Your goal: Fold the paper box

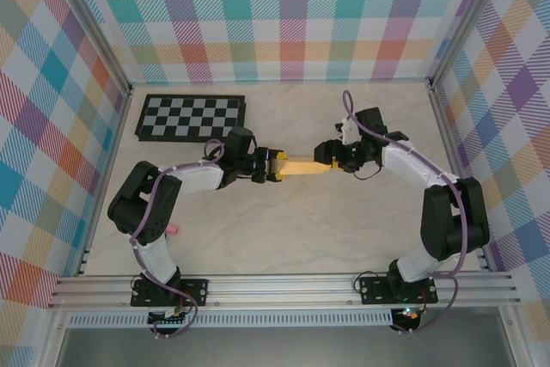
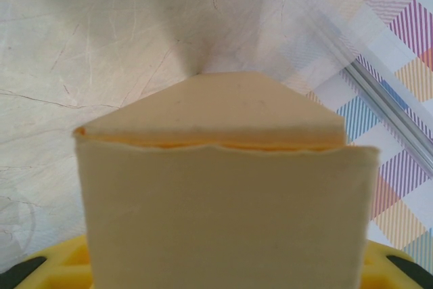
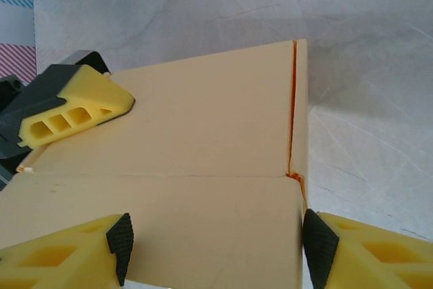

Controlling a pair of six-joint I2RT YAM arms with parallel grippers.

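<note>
Right wrist: pale yellow-orange flat card box clamped in left gripper, end between fingers of right gripper, grip unclear. Could buckle under uneven squeeze.

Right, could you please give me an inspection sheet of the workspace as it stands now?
Surface: pale marbled table, no spills seen.
Job's things: paper box, yellow-orange card, spanning between the two grippers at mid-table.
Clutter: black-and-white checkerboard at the far left; small pink object near the front left.
Grippers: left gripper shut on the box's left end; right gripper straddles the other end, one finger on either side; whether it clamps cannot be told.
Cables: purple cables loop clear of the box.
Surroundings: plaid walls on three sides; aluminium rail along the near edge.
</note>
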